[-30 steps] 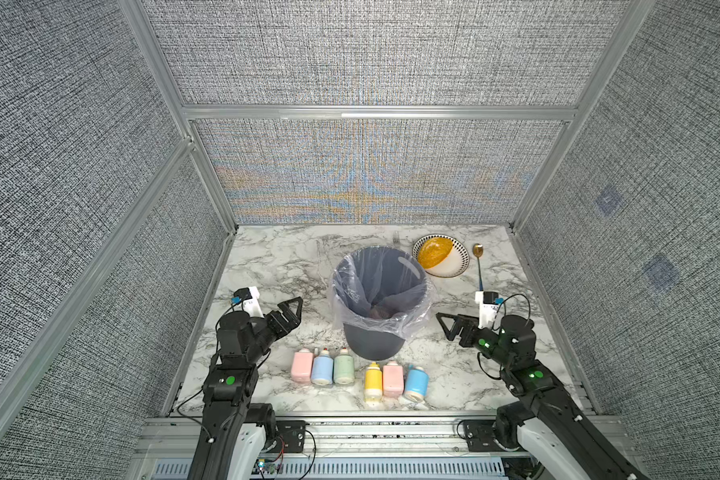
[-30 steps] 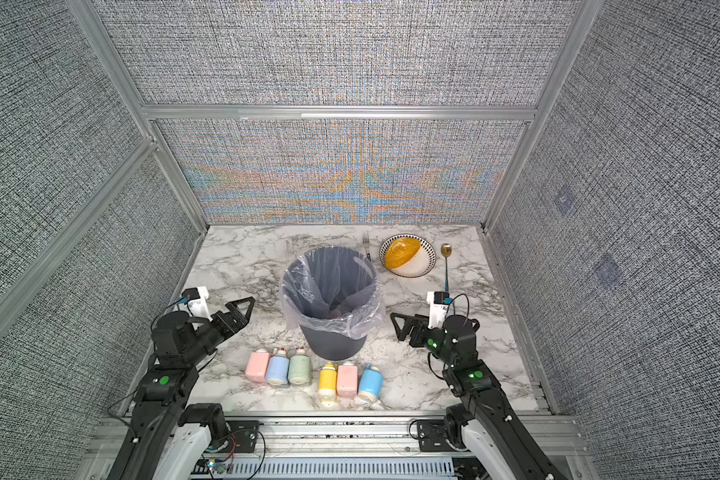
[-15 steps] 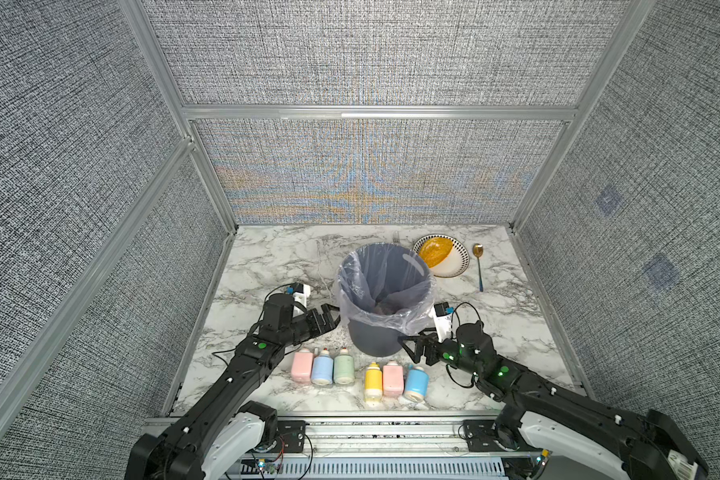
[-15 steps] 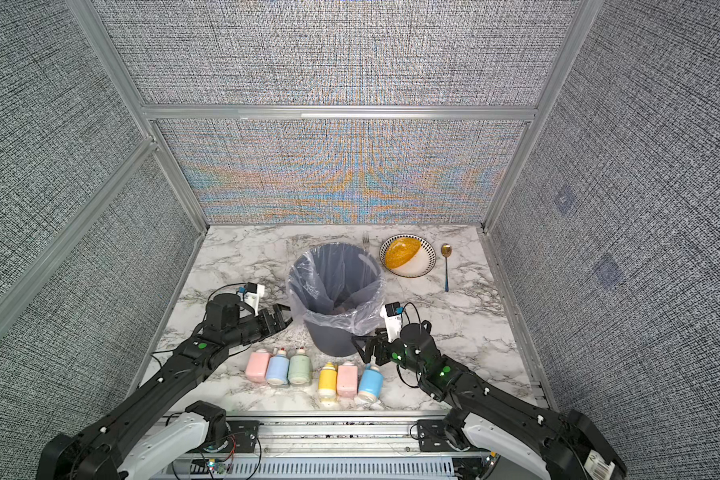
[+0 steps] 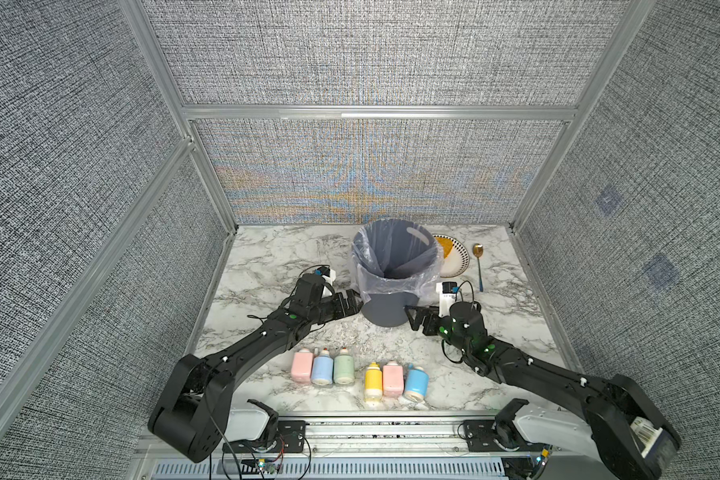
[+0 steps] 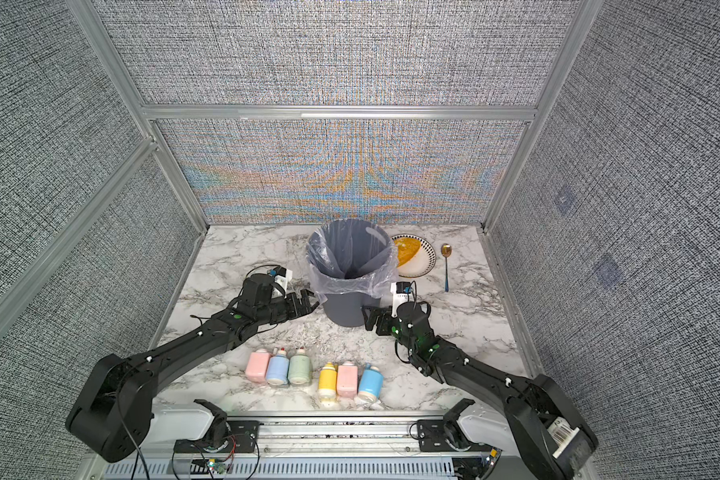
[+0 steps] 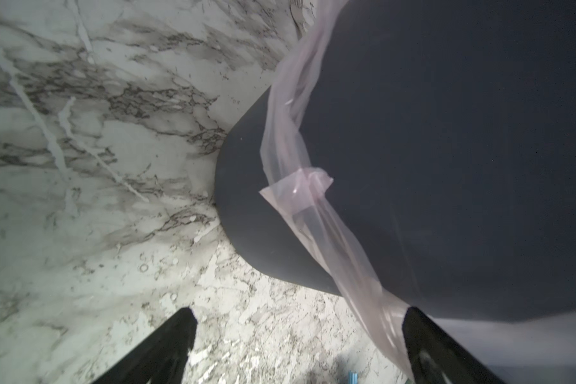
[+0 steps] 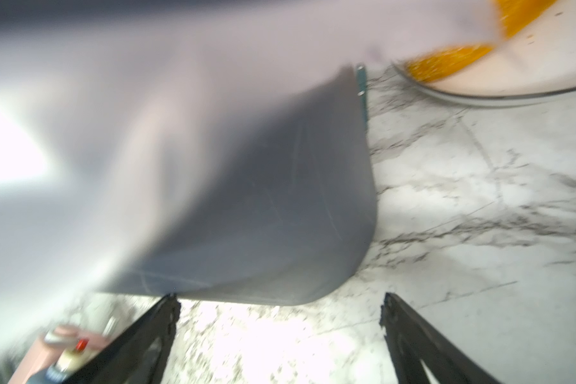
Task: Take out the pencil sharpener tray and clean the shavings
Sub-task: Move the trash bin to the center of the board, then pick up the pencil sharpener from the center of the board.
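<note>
Both pairs of jaws stand spread wide and empty. The left jaws, at the tip of the left arm (image 5: 267, 336), sit just beside one flank of the grey bin (image 5: 385, 309); the right jaws, on the right arm (image 5: 512, 365), sit just beside the opposite flank.

The likeliest trouble is the loose plastic liner (image 7: 300, 186). Its hanging edge drapes against one of the left jaws, so closing or pulling away could snag it and drag or tip the bin. A low sweep could also scatter the shavings (image 5: 350, 332), seemingly the fine specks on the surface (image 5: 275, 249) under and between the two pairs of jaws.

The six pastel bottles (image 5: 343, 368) stand in a row behind the jaws, toward the arm bases, each looking whole with nothing drawn out.
</note>
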Motion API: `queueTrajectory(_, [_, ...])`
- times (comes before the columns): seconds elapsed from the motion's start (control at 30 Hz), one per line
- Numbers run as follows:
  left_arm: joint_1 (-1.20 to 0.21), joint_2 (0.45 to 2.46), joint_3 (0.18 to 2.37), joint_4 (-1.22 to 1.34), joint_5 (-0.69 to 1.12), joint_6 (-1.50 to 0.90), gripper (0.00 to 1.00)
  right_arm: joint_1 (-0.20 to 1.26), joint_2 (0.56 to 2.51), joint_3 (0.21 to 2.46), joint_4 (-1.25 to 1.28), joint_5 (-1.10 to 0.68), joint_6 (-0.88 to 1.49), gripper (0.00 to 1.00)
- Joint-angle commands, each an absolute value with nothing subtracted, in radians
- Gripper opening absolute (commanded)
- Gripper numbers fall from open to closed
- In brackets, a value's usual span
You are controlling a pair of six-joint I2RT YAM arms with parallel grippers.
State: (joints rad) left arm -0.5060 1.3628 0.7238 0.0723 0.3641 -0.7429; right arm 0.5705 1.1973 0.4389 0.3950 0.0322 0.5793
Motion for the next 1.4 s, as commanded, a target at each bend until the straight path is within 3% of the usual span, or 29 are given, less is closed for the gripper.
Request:
queueTrajectory(0.0, [-0.505, 1.409, 0.769, 0.087, 0.321, -0.688, 1.00, 0.521, 1.251, 0.481, 0.384, -0.010, 0.550, 0.98])
queueTrajectory(0.17, [-0.505, 1.411, 0.782, 0.037, 0.280, -0.676, 1.00, 0.511, 1.265, 0.524, 0.261, -0.017, 0.537, 0.98])
queueTrajectory(0.37, [-0.505, 1.252, 0.704, -0.094, 0.189, -0.677, 1.00, 0.658, 1.120, 0.488, 0.030, 0.191, 0.616, 0.98])
queueTrajectory(0.7, [-0.505, 1.055, 0.634, -0.276, 0.135, -0.671, 1.00, 0.885, 0.943, 0.509, -0.341, 0.298, 0.852, 0.98])
queueTrajectory(1.07, [-0.506, 0.997, 0.614, -0.312, 0.128, -0.654, 1.00, 1.245, 1.028, 0.678, -0.714, 0.373, 1.183, 0.95])
queueTrajectory(1.37, [-0.505, 0.992, 0.588, -0.289, 0.137, -0.652, 1.00, 1.393, 1.143, 0.790, -0.909, 0.415, 1.354, 0.86])
